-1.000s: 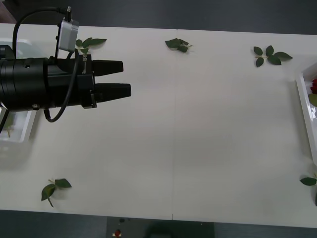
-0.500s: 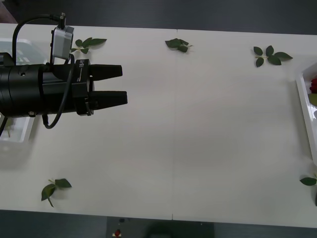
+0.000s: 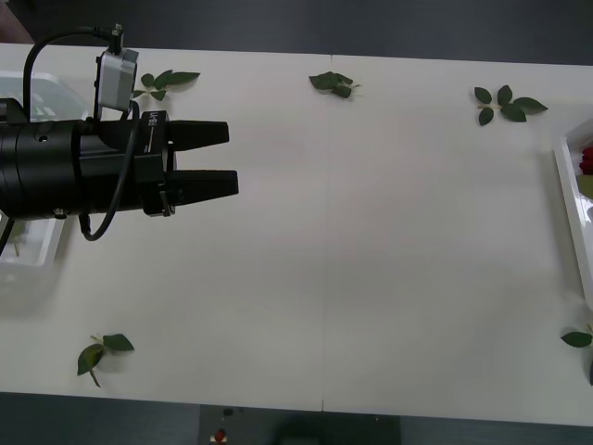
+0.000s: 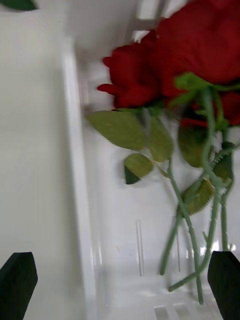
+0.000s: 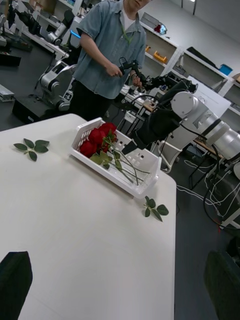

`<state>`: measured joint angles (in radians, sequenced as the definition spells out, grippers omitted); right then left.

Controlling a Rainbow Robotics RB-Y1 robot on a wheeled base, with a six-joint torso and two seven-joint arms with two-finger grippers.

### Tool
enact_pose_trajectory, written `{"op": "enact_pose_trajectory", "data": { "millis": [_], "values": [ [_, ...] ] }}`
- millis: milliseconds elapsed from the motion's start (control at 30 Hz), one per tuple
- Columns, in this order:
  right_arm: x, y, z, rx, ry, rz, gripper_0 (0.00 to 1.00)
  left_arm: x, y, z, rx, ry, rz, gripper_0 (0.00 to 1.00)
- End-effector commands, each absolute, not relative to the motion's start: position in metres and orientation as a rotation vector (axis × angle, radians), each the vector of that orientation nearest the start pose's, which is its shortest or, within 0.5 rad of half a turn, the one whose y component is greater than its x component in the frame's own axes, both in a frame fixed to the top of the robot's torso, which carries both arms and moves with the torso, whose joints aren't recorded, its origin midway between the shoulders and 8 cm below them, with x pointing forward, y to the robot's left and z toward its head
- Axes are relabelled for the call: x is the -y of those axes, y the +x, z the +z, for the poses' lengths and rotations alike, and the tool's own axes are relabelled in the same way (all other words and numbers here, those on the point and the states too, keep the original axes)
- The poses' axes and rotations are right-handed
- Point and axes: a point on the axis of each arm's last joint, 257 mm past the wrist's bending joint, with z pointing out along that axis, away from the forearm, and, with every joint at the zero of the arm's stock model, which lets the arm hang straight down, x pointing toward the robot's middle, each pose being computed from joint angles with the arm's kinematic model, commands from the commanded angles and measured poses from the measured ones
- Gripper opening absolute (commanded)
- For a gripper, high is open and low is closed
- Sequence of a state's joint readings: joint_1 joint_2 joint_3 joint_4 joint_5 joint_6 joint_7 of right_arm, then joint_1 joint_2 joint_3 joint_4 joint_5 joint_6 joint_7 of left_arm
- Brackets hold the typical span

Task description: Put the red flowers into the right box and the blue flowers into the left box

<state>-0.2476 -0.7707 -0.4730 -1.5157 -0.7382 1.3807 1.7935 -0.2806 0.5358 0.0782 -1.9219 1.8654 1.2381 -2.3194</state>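
**Red roses laid in the right tray**

A white surface [image 3: 371, 250] strewn with loose green leaf sprigs [image 3: 505, 102] is seen, with a workshop of shelves behind. The deep red artificial roses [image 5: 97, 140] lie flat in the white slotted plastic tray [image 5: 145, 167], blooms towards its far end, stems along its length. Left gripper [image 3: 227, 158] fingers are parted and empty above the left side; right gripper [image 4: 120, 282] fingers are spread wide over the tray, holding nothing.

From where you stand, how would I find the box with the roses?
Follow the white table to its right-hand end. There lies the right box, a white tray with slotted sides. It holds the red flowers, deep red blooms on green stems, while only loose leaf sprigs lie nearby.
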Motion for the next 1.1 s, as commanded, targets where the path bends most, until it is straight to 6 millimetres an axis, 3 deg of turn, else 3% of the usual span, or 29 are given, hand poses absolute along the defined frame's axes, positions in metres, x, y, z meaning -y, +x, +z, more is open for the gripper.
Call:
{"op": "enact_pose_trajectory", "data": {
  "millis": [33,300,500,933,1100],
  "values": [
    [0.523,0.478,-0.153,-2.364,-0.102,-0.078,1.00,-0.072,0.376,-0.038,-1.461,1.051,-1.102,1.00],
    [0.462,0.473,-0.126,-2.256,-0.473,0.117,1.00,-0.072,0.376,-0.038,-1.461,1.051,-1.102,1.00],
    [0.429,0.463,-0.099,-2.124,-0.735,0.174,1.00,-0.072,0.376,-0.038,-1.461,1.051,-1.102,1.00],
    [0.364,0.440,-0.055,-1.770,-1.151,0.278,1.00,-0.072,0.376,-0.038,-1.461,1.051,-1.102,1.00],
    [0.343,0.426,-0.043,-1.695,-1.210,0.364,1.00,-0.072,0.376,-0.038,-1.461,1.051,-1.102,1.00]
  ]
}}
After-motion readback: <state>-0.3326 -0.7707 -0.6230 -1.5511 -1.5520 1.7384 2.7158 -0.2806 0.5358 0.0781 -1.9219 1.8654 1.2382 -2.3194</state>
